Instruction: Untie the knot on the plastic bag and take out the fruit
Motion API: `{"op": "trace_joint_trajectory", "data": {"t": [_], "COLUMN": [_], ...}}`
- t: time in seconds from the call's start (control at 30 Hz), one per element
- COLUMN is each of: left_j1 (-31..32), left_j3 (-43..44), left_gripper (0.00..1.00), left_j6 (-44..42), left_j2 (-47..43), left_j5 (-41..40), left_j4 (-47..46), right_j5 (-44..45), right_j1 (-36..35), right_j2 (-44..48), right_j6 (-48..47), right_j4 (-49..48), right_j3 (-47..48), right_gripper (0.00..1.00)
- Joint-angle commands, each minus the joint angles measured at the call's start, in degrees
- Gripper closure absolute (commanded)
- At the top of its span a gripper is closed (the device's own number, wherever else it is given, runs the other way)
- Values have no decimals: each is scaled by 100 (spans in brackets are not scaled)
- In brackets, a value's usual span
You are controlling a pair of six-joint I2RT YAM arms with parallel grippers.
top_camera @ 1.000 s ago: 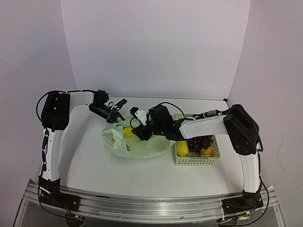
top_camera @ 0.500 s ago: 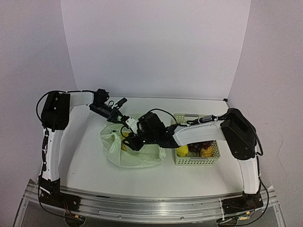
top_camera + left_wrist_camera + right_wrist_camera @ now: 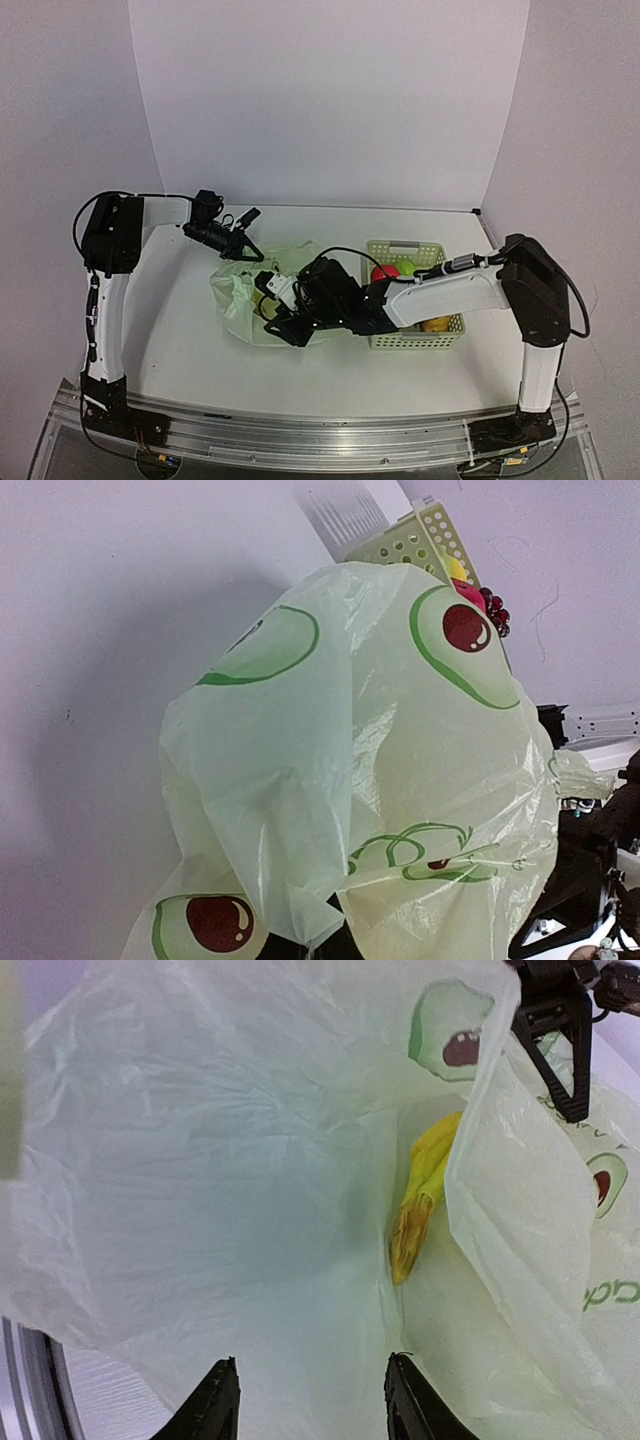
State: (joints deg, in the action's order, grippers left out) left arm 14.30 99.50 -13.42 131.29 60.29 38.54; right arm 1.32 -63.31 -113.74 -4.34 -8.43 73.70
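The plastic bag [image 3: 232, 296] lies left of centre with its mouth open; no knot shows. My left gripper [image 3: 243, 252] is shut on the bag's far rim and holds it up; the film [image 3: 380, 730] covers its fingers in the left wrist view. My right gripper [image 3: 310, 1410] is open and empty at the bag's near side [image 3: 277, 320], its fingers over the film. A yellow banana [image 3: 420, 1195] lies inside the bag, ahead and right of the right fingertips [image 3: 405, 1395]. A red apple [image 3: 383, 272], a green pear [image 3: 405, 266] and a yellowish fruit [image 3: 437, 323] lie in the basket.
The pale green lattice basket [image 3: 410, 341] stands right of the bag, under my right forearm; its rim [image 3: 425, 535] and dark grapes [image 3: 493, 608] show behind the bag. The left gripper's black fingers [image 3: 555, 1030] hold the rim at the upper right of the right wrist view.
My right gripper has moved from above the bag's far side toward the near edge and down to the bag's mouth. The left gripper has barely moved. The apple and pear now show.
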Motion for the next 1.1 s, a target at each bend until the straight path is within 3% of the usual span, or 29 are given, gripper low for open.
{"op": "trace_joint_trajectory", "data": {"t": [0.0,0.33,0.6,1.07], "left_j1": [-11,-17,-20,-14], "left_j3": [-126,-167,-207,-304], "left_gripper": [100,100,100,100], "left_j6": [66,38,46,48], "left_j2": [-438,-517,-535,-586], "left_j5": [-24,-25,28,44], "left_j4": [-246,-294,-304,-348], "right_j5": [36,285,753,667], "right_j1": [-2,129,161,321], "right_j2": [56,-1150,-1233,-1880], "right_j6": [47,103,129,-6], "right_j4": [-83,-396,-396,-388], "right_j3": [172,1240,1292,1835], "right_gripper": [56,62,54,57]}}
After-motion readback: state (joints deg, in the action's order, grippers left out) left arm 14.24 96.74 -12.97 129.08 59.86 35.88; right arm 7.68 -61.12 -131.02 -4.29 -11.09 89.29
